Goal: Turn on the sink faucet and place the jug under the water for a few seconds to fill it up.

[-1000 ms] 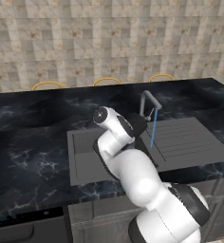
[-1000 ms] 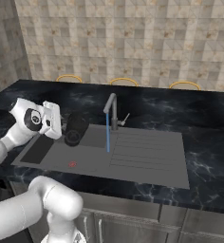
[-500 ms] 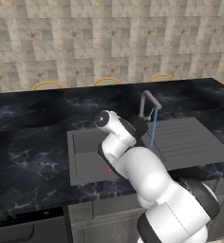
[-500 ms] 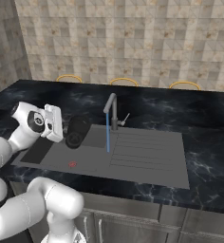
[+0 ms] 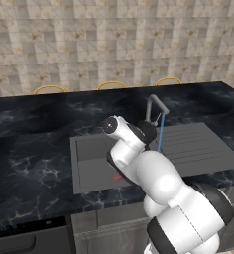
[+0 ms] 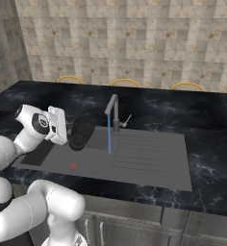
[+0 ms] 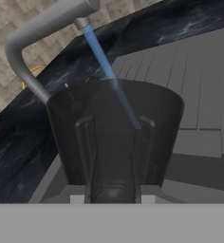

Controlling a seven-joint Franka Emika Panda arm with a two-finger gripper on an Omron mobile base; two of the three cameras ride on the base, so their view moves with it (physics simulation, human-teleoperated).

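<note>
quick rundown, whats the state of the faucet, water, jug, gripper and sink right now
sink faucet: on, spout angled over the basin.
water: running, thin blue stream falling into the sink.
jug: held tipped on its side, left of the stream, not under it.
gripper: shut on the jug.
sink: no pooled water visible.

My gripper (image 6: pixel 71 133) holds the small dark cylindrical jug (image 6: pixel 81 133) above the dark rectangular sink (image 6: pixel 149 163), left of the thin blue water stream (image 6: pixel 109 139) falling from the slim metal faucet (image 6: pixel 112 110).
</note>
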